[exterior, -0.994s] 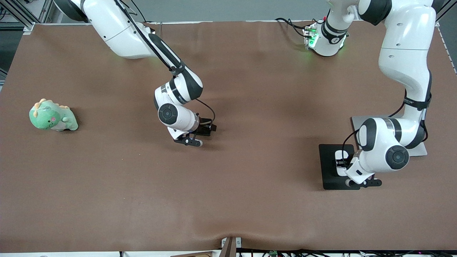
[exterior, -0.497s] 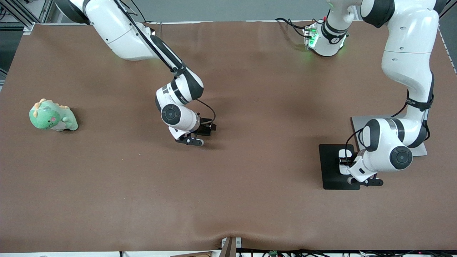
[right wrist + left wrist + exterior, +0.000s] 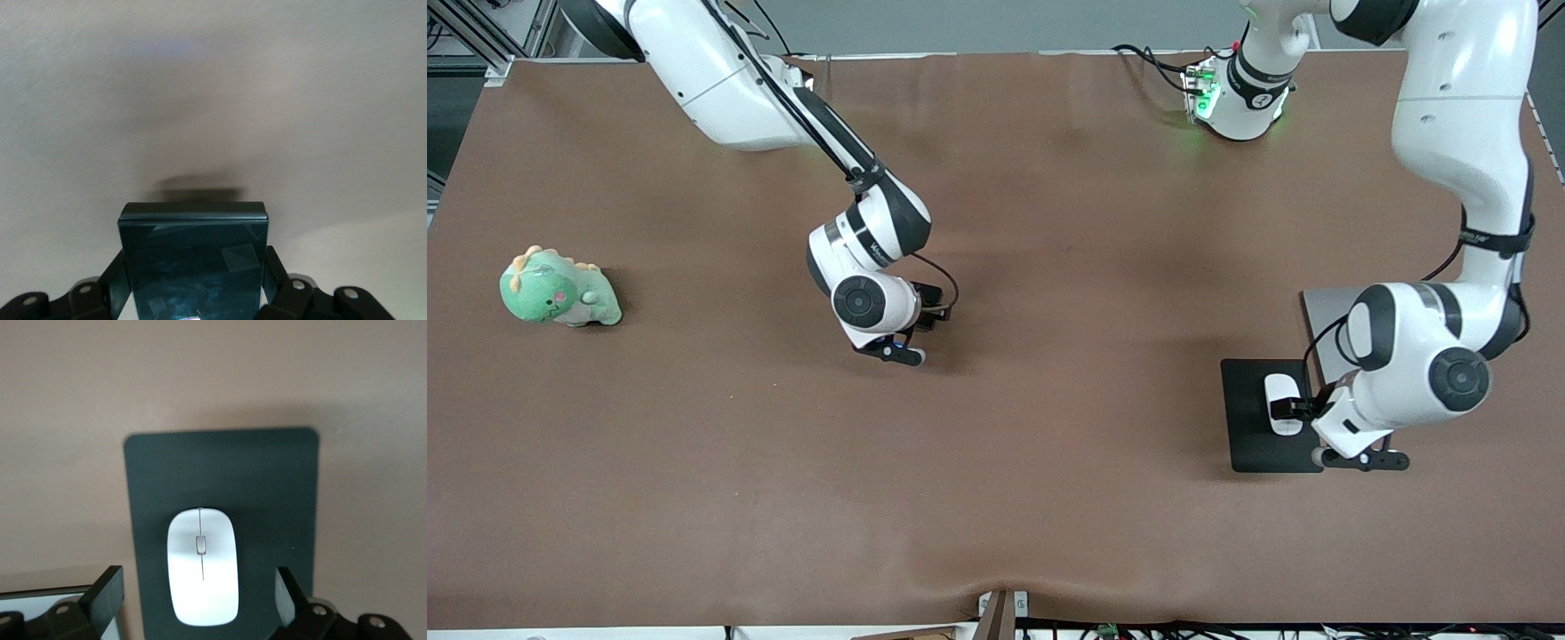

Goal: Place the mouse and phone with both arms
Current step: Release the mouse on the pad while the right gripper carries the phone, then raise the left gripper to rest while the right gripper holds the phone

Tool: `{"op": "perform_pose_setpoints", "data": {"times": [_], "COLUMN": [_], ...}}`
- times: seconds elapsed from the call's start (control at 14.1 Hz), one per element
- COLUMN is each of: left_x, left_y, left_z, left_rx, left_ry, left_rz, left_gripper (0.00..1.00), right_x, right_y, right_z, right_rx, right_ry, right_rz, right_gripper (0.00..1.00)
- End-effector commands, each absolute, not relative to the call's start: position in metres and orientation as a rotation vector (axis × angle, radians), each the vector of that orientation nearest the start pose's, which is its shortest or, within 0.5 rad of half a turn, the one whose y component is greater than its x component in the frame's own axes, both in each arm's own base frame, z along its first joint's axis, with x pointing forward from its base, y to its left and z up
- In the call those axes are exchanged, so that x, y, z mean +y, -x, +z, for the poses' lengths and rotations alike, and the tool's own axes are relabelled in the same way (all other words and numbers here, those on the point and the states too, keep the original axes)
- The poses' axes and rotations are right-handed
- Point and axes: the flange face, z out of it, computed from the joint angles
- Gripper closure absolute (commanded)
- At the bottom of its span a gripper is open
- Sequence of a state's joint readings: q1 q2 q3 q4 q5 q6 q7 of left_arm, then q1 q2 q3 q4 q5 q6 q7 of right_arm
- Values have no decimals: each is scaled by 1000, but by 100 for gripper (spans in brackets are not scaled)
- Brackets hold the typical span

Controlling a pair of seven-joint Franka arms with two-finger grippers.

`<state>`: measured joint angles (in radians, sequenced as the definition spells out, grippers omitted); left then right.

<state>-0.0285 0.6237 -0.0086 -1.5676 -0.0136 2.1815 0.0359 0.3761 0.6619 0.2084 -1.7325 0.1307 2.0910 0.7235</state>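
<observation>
The white mouse (image 3: 1282, 400) lies on the black mouse pad (image 3: 1245, 431) toward the left arm's end of the table. My left gripper (image 3: 1320, 436) hangs open just above the pad's edge. In the left wrist view the mouse (image 3: 202, 567) lies free between the spread fingers (image 3: 105, 590), touching neither. My right gripper (image 3: 910, 329) is over the middle of the table, shut on the black phone (image 3: 193, 263). The phone sits between both fingers and casts a shadow on the table below. The wrist mostly hides the phone in the front view.
A green plush dinosaur (image 3: 559, 289) sits toward the right arm's end of the table. A flat grey plate (image 3: 1319, 311) lies beside the mouse pad, partly under the left arm. The brown table cover (image 3: 1049, 444) is bare nearer the front camera.
My left gripper has drawn back from the mouse toward the left arm's end, and more of the mouse shows on the pad. My right gripper shifted slightly toward the right arm's end with the phone.
</observation>
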Motion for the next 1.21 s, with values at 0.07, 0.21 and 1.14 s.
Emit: {"op": "perform_pose_setpoints", "data": {"times": [0.07,0.21,1.14], "left_x": [-26,-27,-43], "left_y": [-681,-672,-549], "left_z": [376,420,602], "left_rx": [134,132,171], "left_ry": [3146,3145,3136], "left_rz": [-51,-80,147], "left_gripper": [0,0,0], "right_x": [269,223,-56], "right_y": [-564,-571,-535], "right_z": [221,232,178], "right_rx": [158,135,-136], "right_ry": [3070,3062,3010], "right_rz": [658,691,696], "right_gripper": [100,100,100]}}
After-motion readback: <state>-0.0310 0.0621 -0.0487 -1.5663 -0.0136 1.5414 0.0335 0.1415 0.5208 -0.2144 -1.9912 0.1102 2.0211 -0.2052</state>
